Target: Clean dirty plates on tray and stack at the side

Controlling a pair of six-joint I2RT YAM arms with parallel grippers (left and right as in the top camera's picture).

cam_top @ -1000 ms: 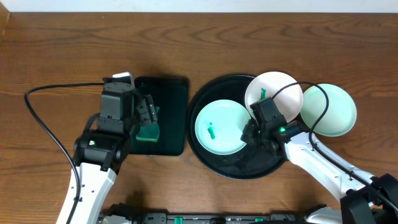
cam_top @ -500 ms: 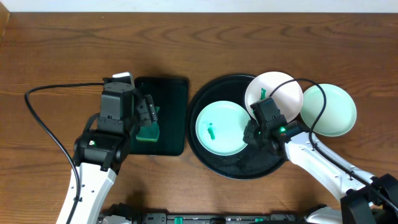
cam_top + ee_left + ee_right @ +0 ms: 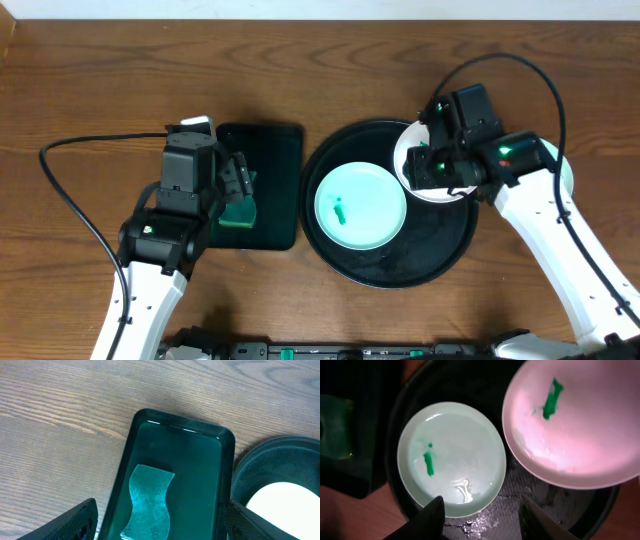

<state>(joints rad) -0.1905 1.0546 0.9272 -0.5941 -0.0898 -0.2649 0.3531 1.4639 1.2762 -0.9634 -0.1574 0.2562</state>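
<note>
The round black tray point(image 3: 345, 265) holds a mint plate point(image 3: 360, 208) with a small green smear at its centre. A white plate point(image 3: 412, 150) lies over the tray's far right rim, also smeared green point(image 3: 551, 392). My right gripper point(image 3: 425, 165) hovers above it, open point(image 3: 482, 521), with nothing between its fingers. The wet tray floor and the near edge of the mint plate point(image 3: 451, 457) show below them. The forearm covers the spot to the right of the tray. My left gripper point(image 3: 240, 180) stands wide open point(image 3: 162, 525) over a green sponge point(image 3: 147, 502).
The sponge lies in a small black rectangular tray point(image 3: 280, 140), just left of the round tray. A black cable point(image 3: 70, 200) loops over the table at the left. Bare wooden table point(image 3: 100, 80) lies beyond both trays.
My right arm has swung from the tray's near right part up to the far right, over the white plate, and its jaws have opened. The left arm has not moved.
</note>
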